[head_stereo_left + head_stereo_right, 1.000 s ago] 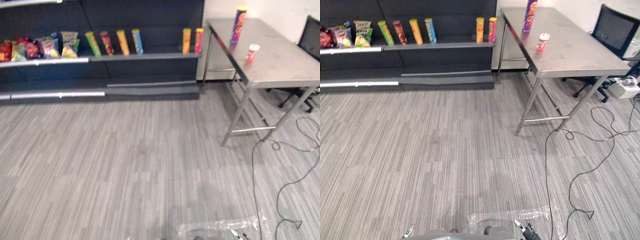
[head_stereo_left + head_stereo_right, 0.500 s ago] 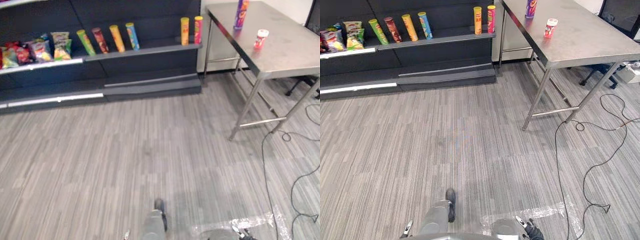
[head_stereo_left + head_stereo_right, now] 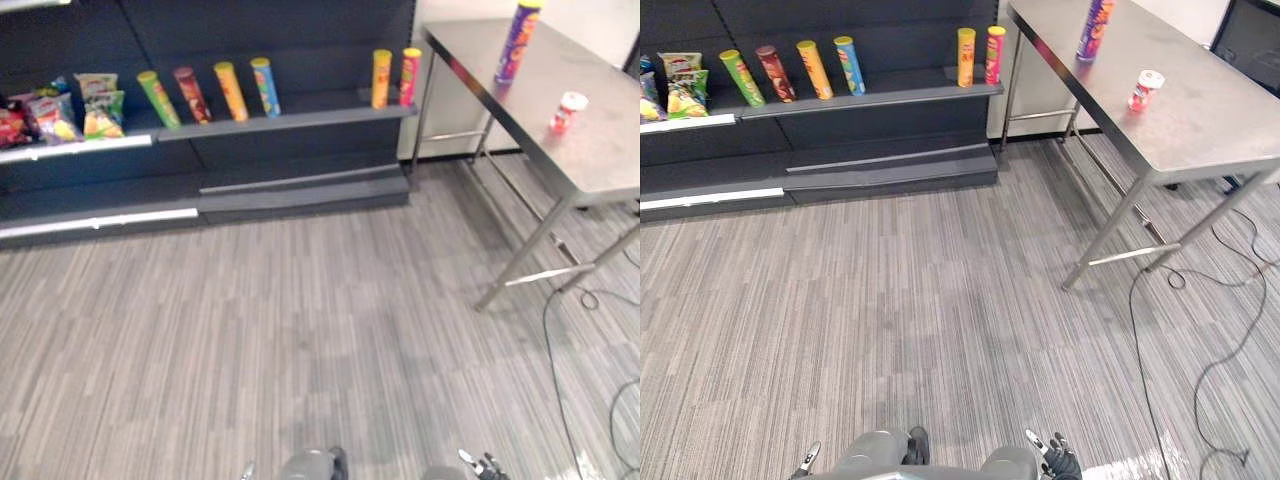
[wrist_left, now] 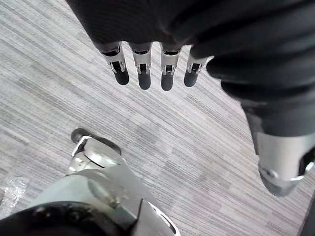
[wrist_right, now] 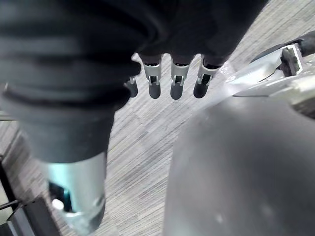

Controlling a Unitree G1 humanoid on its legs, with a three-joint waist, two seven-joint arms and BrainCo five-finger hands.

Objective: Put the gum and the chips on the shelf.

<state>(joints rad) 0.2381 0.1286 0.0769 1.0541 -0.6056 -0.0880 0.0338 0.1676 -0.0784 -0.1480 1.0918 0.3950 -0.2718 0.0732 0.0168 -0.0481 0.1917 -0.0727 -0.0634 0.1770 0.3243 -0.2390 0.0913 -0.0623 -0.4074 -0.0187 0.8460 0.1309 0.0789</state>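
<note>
The gum [image 3: 568, 112], a small red and white tub, stands on the steel table [image 3: 600, 160] at the right. A tall purple chips tube [image 3: 520, 40] stands farther back on the same table. The dark shelf [image 3: 290, 118] runs along the back wall to the left of the table. My left hand [image 4: 143, 73] hangs low over the grey floor, fingers straight, holding nothing. My right hand [image 5: 176, 81] hangs the same way at my other side, open and empty. Both hands are far from the table.
The shelf carries several upright chips tubes [image 3: 232, 90] and, at its left end, snack bags [image 3: 95, 105]. Two more tubes [image 3: 395, 77] stand at its right end beside the table. A black office chair [image 3: 1252, 30] sits behind the table. Open striped carpet lies between me and both.
The whole picture has shifted, so the camera has moved; shelf and table now sit closer and more to the right. The gum and chips stay where they were on the table.
</note>
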